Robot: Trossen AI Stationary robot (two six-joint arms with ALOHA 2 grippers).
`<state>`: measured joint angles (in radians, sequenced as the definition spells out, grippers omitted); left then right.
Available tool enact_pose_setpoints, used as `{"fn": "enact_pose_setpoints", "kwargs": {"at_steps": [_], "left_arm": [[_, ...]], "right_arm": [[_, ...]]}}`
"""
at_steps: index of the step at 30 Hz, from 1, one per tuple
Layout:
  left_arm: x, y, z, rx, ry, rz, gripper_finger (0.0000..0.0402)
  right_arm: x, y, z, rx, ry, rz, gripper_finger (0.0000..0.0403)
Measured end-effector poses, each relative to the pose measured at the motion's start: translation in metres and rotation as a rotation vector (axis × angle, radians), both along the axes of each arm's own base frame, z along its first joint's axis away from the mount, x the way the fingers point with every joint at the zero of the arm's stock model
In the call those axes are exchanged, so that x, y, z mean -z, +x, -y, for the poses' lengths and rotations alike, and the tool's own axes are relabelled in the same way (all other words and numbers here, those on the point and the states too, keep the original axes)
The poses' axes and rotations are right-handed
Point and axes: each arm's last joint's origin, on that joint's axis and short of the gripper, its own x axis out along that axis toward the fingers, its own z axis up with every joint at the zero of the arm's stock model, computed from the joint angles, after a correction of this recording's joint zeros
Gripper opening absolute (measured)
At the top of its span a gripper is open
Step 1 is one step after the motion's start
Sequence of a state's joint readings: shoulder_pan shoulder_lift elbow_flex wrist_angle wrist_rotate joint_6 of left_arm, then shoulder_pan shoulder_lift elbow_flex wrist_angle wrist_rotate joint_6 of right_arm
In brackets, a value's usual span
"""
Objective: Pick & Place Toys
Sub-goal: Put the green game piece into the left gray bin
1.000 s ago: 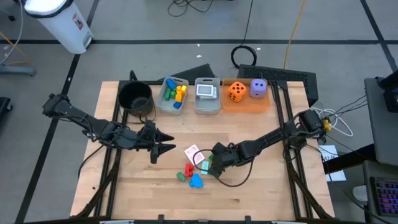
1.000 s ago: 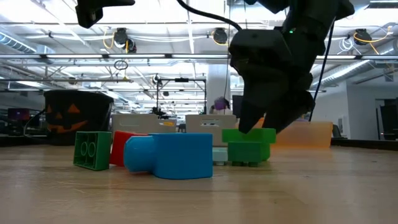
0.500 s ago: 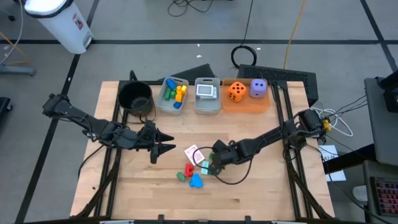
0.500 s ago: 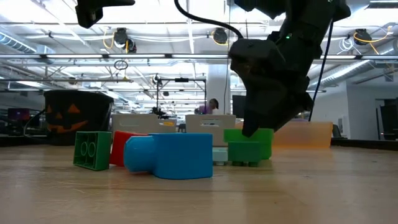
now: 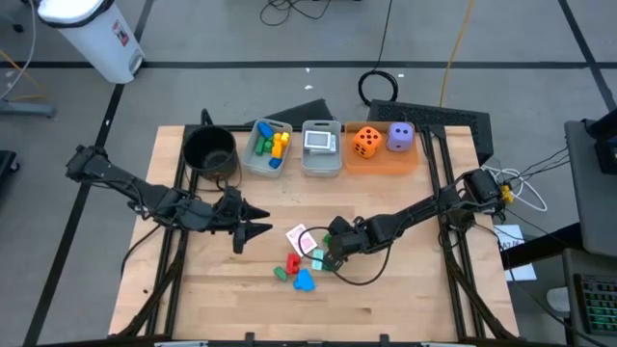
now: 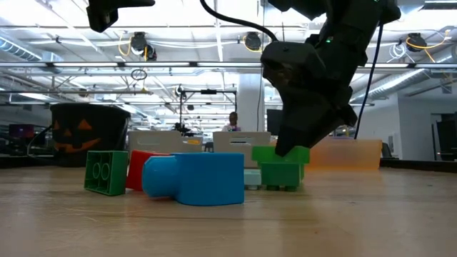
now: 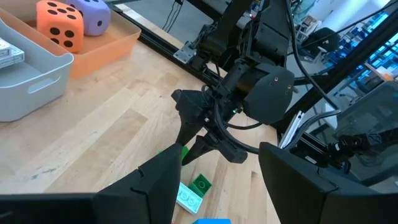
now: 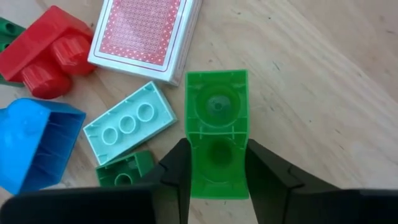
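A wooden desk [image 5: 386,289] seen from above, with two dark robot arms reaching in from either side. Along the far edge, sorting looks partly done: a clear bin [image 5: 253,160] holds green, blue and yellow blocks, a second clear bin [image 5: 321,166] holds a deck of cards, and a flat orange tray [image 5: 381,161] carries an orange die [image 5: 365,142] and a purple die [image 5: 400,136]. A round black pot [image 5: 209,150] stands beside the bins. Near the middle of the desk a small pile remains unsorted: a red block [image 8: 45,51], a large blue block [image 8: 34,143], a pale teal brick [image 8: 129,122], small dark green bricks, and a red-backed card deck [image 8: 145,34]. The right gripper [image 8: 216,167] is at this pile, its fingers closing on either side of a bright green block [image 8: 216,124], which sits at the pile's edge near the desk surface. The left gripper [image 5: 253,225] hovers partly open, holding nothing, just left of the pile. Judging by this, roughly half the toys remain to be moved.
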<state>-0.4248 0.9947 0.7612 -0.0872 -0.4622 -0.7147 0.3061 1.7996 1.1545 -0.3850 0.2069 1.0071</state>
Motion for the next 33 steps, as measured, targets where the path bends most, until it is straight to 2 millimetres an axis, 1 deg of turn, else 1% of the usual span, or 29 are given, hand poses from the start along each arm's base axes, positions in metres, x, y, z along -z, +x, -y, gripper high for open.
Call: {"fn": "enact_pose_setpoints", "kwargs": {"at_steps": [11,16,19,25,30,33], "left_arm": [[0.0,0.0,0.0,0.001,0.004,0.0,0.0223],[0.0,0.0,0.0,0.002,0.004,-0.002,0.0223],[0.001,0.0,0.0,0.0,0.004,-0.014,0.0223],[0.003,-0.001,0.0,0.01,-0.033,-0.03,0.0223],[0.003,0.0,-0.001,0.084,0.002,-0.041,0.0223],[0.002,0.003,-0.006,0.118,0.017,-0.04,0.0223]], "right_arm": [[-0.001,0.001,0.0,0.0,0.008,0.018,0.0096],[-0.012,0.001,0.0,-0.003,0.024,0.066,0.0095],[-0.025,0.001,0.0,-0.02,0.027,0.122,0.0095],[-0.06,-0.007,0.007,-0.076,0.011,0.234,0.0094],[-0.093,-0.014,0.013,-0.122,-0.001,0.374,0.0094],[-0.111,-0.015,0.018,-0.171,0.049,0.479,0.0094]]}}
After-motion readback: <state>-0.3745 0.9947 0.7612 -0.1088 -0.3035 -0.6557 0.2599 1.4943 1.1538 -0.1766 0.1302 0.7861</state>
